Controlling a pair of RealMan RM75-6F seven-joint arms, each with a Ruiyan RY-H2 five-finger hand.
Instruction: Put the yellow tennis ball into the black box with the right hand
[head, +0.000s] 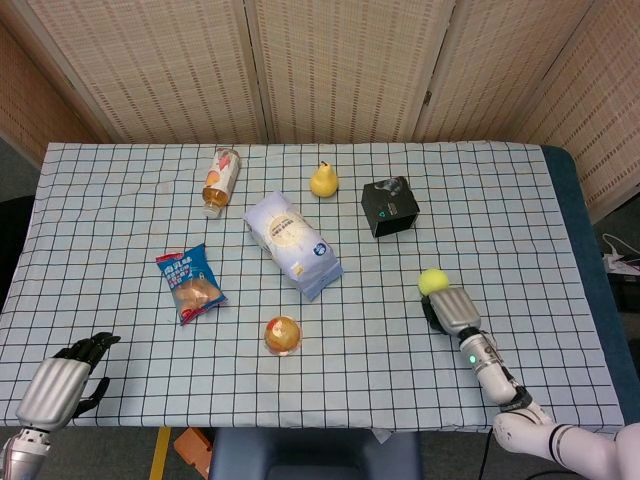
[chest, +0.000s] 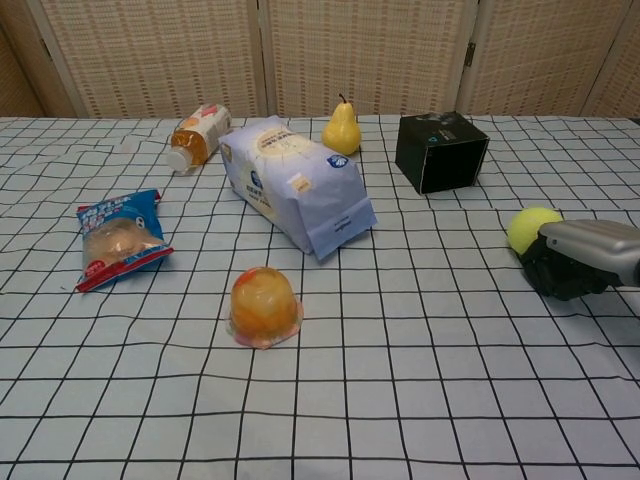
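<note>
Right hand (head: 447, 311) on the desk (head: 520, 210), just behind the ball (head: 432, 281) and touching or nearly touching it; dark fingers (chest: 560, 277) curled under the silver back of the hand, grip on the ball not discernible from either view. Ball low over or resting on the checked cloth, near the box (head: 390, 207) on its near side, well apart from its opening. Box tilted, open side not clearly shown; top appears closed in the chest view. Left hand (head: 62, 382) far from the box at the near left desk edge, fingers spread, holding nothing.

Step in hand, by judgement: securing the ball before the carry. For a sound grasp: fingers wrapped around the ball from both sides, not pushed against it, since a round ball rolls off easily on cloth. Lift only once enclosed, then travel toward the box, high enough to clear its rim. Release directly above the opening. Pear (head: 323, 180), bag (head: 293, 244) and bottle (head: 221, 181) left of the box, out of the path.
</note>
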